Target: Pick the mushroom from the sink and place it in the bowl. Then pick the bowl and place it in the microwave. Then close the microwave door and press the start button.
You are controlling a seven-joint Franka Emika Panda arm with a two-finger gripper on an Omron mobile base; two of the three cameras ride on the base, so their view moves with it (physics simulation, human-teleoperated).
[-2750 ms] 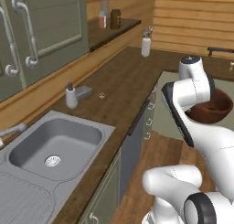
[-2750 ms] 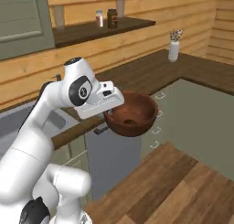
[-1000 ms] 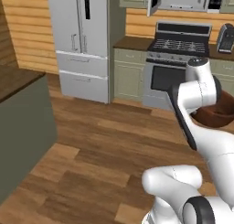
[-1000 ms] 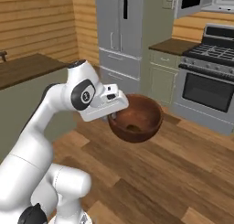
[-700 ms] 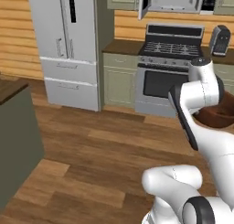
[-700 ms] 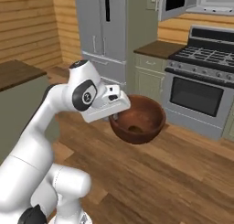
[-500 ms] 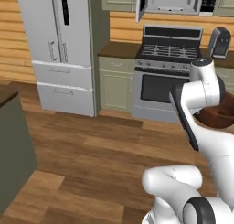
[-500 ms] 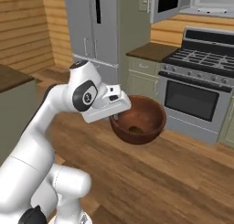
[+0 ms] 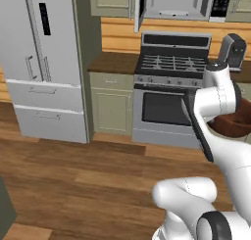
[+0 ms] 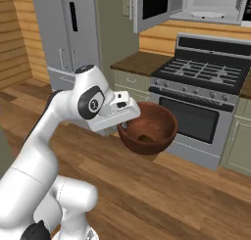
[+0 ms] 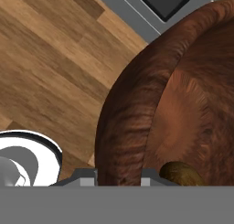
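The bowl [image 10: 148, 129] at frame centre is dark reddish-brown with streaky wood grain; the mushroom [image 11: 182, 174] inside is olive-brown. Light-grey microwave [image 10: 211, 6], upper right. Striped brown plank floor [image 9: 73, 185]. Silver-grey fridge [image 9: 41, 62], upper left.

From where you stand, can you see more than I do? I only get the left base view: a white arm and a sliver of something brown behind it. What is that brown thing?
Observer: It's the bowl, round, deep and wooden-looking, held up in the air in front of the oven range.
Visitor: Held how?
Observer: The gripper is shut on its near rim; in the hand view the rim runs between the two finger tips.
Visitor: Is the bowl empty?
Observer: No. A small brownish lump, the mushroom, lies at the bottom.
Visitor: And that grey box up top?
Observer: The microwave. Its door stands swung open to the left, and a white turntable shows inside.
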